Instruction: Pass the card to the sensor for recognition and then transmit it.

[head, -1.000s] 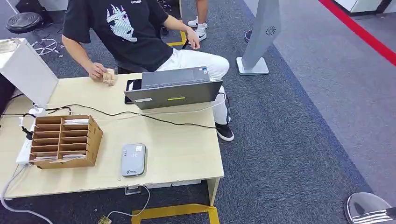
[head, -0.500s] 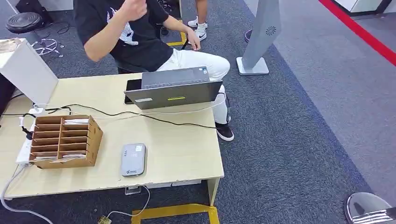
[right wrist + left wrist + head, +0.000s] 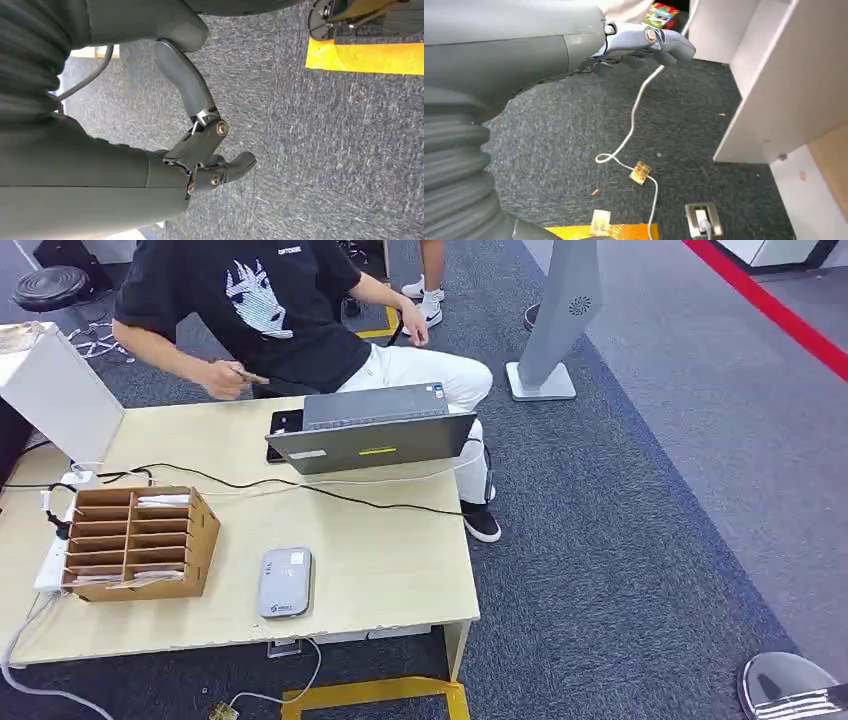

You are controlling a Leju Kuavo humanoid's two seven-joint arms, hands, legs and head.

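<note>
Both hands hung low beside the body, well below the light wooden desk point(image 3: 390, 570) and holding nothing. The left hand point(image 3: 644, 45) showed over dark carpet with fingers loosely extended, free of any object; the right hand point(image 3: 205, 150) hung over grey carpet, thumb spread away from its partly curled fingers, also empty.

The cards appeared to be the pale slips lying flat in the slots of the brown cardboard pigeonhole rack point(image 3: 135, 542), which stood near the desk's left edge, toward the front. Individual cards were too small to tell apart. The grey rounded-rectangle card sensor point(image 3: 285, 582) lay flat just right of the rack, close to the front edge, its long axis running front to back.

Since the rack sat on the left side, the left hand was judged nearer to it, and a reach would have had to go upward and forward.

Further back, a grey open laptop point(image 3: 372, 430) stood near the far edge, black cables trailing across the middle. A seated person in a black T-shirt point(image 3: 260, 300) held a small object over the far edge. Grey carpet lay all around.
</note>
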